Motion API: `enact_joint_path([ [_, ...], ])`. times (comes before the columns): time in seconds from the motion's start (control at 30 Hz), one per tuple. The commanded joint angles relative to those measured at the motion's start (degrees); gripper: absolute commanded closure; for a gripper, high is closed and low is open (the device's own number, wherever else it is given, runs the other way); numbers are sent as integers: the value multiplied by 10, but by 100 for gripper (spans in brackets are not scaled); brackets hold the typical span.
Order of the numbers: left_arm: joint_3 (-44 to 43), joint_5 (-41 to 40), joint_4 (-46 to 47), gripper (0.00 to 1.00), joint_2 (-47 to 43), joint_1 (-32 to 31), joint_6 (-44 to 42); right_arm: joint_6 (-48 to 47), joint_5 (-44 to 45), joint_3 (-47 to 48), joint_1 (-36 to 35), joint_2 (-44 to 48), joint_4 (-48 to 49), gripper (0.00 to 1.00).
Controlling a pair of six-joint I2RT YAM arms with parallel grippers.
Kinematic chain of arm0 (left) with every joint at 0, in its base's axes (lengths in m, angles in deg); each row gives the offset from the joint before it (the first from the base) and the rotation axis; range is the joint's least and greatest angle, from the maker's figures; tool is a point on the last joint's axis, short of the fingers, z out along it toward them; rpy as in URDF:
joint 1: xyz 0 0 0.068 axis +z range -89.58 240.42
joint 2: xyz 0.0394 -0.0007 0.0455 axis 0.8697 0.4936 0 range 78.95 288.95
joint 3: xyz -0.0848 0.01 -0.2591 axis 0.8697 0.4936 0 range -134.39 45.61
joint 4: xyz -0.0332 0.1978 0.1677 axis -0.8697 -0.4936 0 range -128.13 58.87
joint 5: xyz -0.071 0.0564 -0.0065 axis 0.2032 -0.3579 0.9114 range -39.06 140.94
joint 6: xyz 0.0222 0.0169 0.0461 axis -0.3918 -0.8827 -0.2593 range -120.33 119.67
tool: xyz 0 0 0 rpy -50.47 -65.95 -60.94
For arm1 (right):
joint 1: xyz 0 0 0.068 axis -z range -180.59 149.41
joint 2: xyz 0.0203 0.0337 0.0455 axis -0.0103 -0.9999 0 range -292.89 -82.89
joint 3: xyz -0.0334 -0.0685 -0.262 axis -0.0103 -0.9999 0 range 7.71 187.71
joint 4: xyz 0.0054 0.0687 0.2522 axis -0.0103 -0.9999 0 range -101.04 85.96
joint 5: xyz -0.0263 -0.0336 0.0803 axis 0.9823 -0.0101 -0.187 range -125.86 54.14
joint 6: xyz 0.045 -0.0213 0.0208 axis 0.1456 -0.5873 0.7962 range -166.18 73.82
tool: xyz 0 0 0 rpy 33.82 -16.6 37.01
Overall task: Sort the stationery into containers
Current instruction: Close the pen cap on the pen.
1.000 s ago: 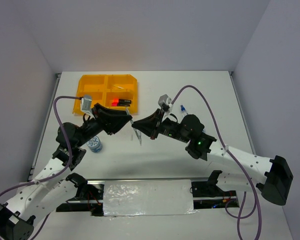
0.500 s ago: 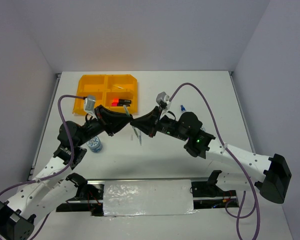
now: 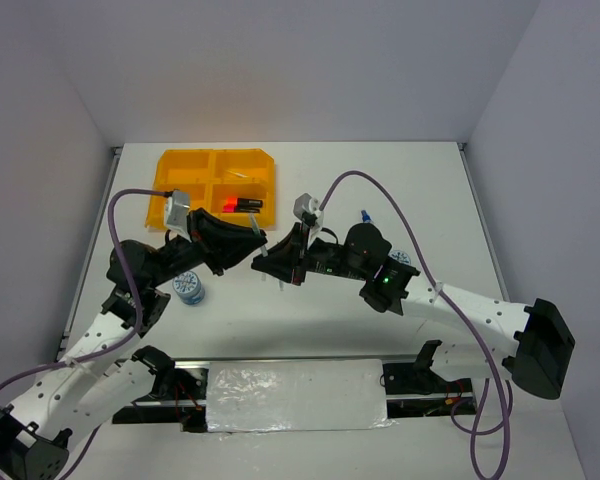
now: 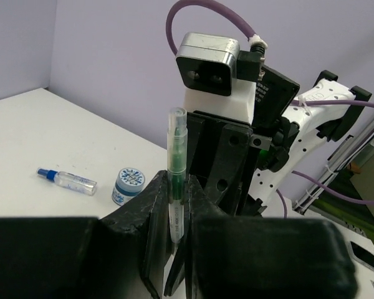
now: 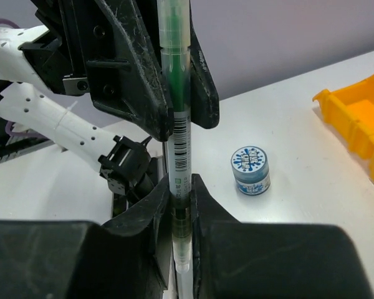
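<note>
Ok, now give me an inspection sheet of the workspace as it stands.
Surface: white table, no spills seen.
Job's things: orange tray far left with markers in its near-right compartment; green pen held up between the arms; left jar, right jar and blue-capped bottle loose on the table.
Clutter: nothing seen.
Grippers: left gripper shut on the pen; right gripper shut on its other end.
Cables: purple cables loop from both wrists.
Surroundings: plain pale walls; foil-covered pad at near edge.
</note>
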Motion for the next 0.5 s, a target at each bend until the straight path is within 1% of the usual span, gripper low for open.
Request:
enact_joint_path([
  [0.0,-25,43,37,100,0,-3,-14,-3,-6,29,1,5,18,100],
  [0.03,-31,40,20,100,1,-4,-22,-3,-8,30,1,7,18,100],
  [0.07,-32,39,16,94,2,-5,-26,-3,-8,30,2,8,18,100],
  [0.13,-36,31,7,73,2,-7,-34,-3,-9,30,1,10,20,100],
  [0.17,-43,18,-5,56,-2,-7,-42,-3,-5,28,2,9,20,100],
  [0.2,-48,11,-15,51,-2,-6,-46,-3,-2,27,0,9,19,100],
  [0.27,-71,-8,-43,43,-5,-6,-60,-5,7,23,1,7,13,100],
  [0.3,-81,-16,-53,36,-6,-7,-64,-6,7,23,1,5,12,100],
  [0.37,-108,-34,-80,30,-3,-6,-75,-8,6,24,2,3,5,100],
  [0.4,-118,-40,-91,28,-1,-6,-78,-9,6,27,1,2,1,100],
  [0.47,-144,-51,-107,29,9,-7,-85,-10,4,29,1,1,0,100],
])
